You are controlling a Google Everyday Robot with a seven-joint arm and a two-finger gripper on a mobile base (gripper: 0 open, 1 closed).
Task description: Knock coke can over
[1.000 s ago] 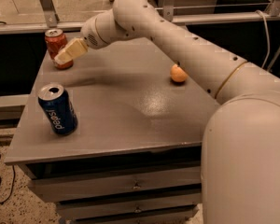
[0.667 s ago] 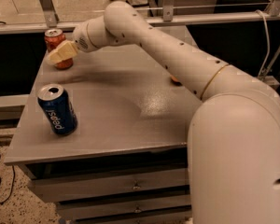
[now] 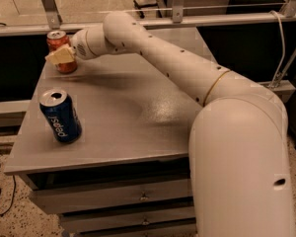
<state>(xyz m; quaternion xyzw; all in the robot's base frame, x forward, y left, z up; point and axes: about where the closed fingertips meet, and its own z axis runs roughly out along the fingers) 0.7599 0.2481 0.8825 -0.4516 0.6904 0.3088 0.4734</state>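
Arm (image 3: 177, 68) extended from lower right across the table (image 3: 138, 122) to its far left corner. Gripper (image 3: 59, 57) lies against the upright coke can (image 3: 56, 39), its opening indiscernible. Pepsi can (image 3: 60, 116) stands nearer, apart.

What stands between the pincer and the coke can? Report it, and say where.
Nothing visible does. The pincer sits right at the coke can, overlapping its front at the table's far left corner. The can stands upright. The blue Pepsi can is nearer the front edge, off that line.

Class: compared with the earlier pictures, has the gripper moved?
Yes. The gripper has shifted left, now overlapping the upright coke can, judged against the Pepsi can.
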